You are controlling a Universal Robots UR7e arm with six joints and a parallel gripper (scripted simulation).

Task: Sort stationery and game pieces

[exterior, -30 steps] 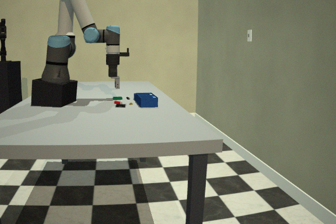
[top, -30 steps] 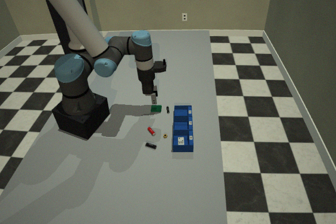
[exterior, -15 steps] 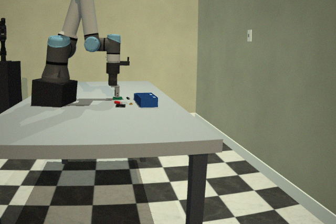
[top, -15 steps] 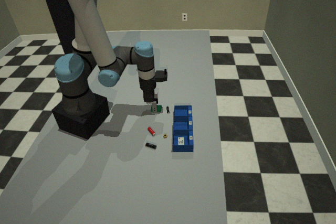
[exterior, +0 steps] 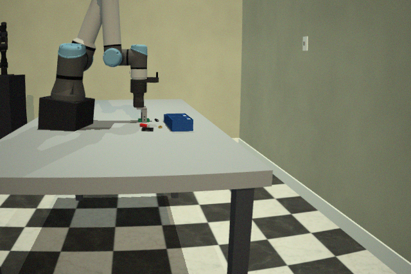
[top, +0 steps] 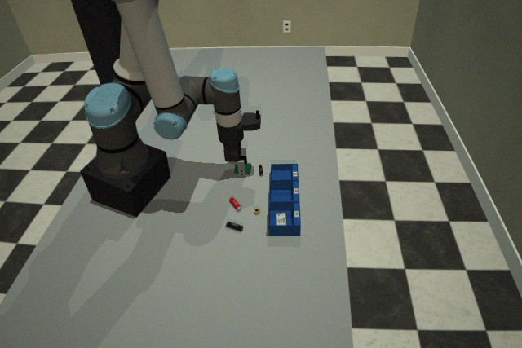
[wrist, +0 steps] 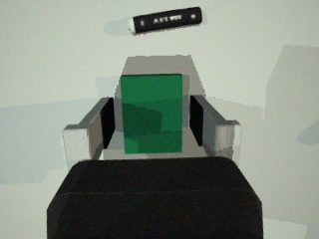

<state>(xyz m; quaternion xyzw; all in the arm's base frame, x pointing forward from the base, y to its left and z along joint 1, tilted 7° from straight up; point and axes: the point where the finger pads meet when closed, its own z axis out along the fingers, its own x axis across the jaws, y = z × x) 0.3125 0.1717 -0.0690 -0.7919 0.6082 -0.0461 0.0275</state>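
The open gripper [top: 241, 169] [exterior: 144, 120] [wrist: 152, 112] points down astride the green block [top: 248, 168] [exterior: 140, 120] [wrist: 153, 114].

Blurred white lettering, too small to read surely, stands on the black cylinder [top: 261, 170] [exterior: 157, 120] [wrist: 166, 20].

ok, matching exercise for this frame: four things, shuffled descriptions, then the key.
1. green block
2. red cylinder
3. gripper
4. three-part bin unit

A. blue, standing on the table
B. open, fingers lowered around a thing
C. lying on the table, away from the fingers
D. between the fingers, not clamped

Pairs: 1-D, 2-C, 3-B, 4-A
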